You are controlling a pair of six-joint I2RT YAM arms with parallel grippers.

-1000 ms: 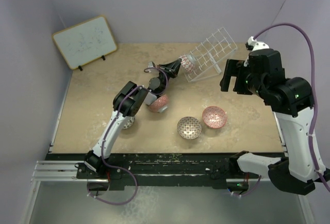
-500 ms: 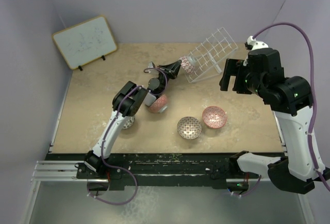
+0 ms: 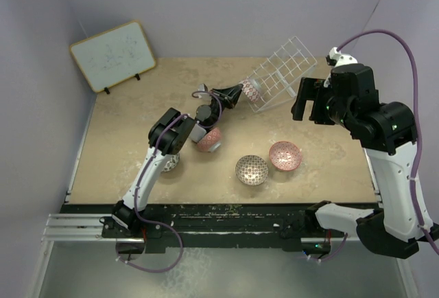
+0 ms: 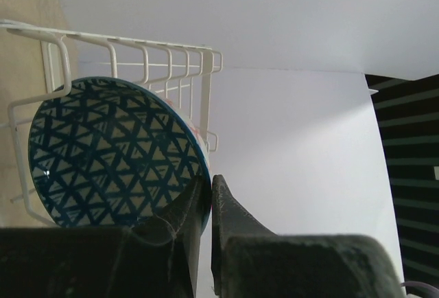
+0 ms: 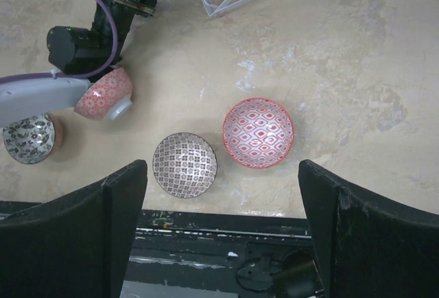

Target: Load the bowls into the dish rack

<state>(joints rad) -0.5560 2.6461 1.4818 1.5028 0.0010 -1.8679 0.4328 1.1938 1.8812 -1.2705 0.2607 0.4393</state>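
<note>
- The blue bowl (image 4: 110, 154) stands on edge at the near-left end of the dish rack (image 3: 285, 64). Its triangle-patterned inside faces the left wrist camera, and white rods are seen behind and around it.
- The left gripper (image 4: 208, 187) is drawn almost together, with the bowl's thin rim pinched between its fingers.
- The right gripper (image 3: 306, 102) is spread wide and holds nothing. It is poised above the table (image 3: 123, 140), just right of the rack.
- The step in hand is judged to be the seating and release of this bowl in the rack.
- Whether the bowl's lower edge is caught between rods cannot be made out, so it should be settled there before the pinch is let go.
- The fingers should be parted slowly and only a little, so that the bowl is not flicked out of its slot.
- The retreat is best made along the plane of the rim, towards the near left. Any sideways drag should be avoided, since the tilted wire rack looks light and could be shoved.
- Four bowls lie on the table: a pink bowl (image 5: 103, 95), a grey-white bowl (image 5: 27, 139), a lattice bowl (image 5: 184, 164) and a red-patterned bowl (image 5: 258, 132). Most of the loading is therefore judged to be left.
</note>
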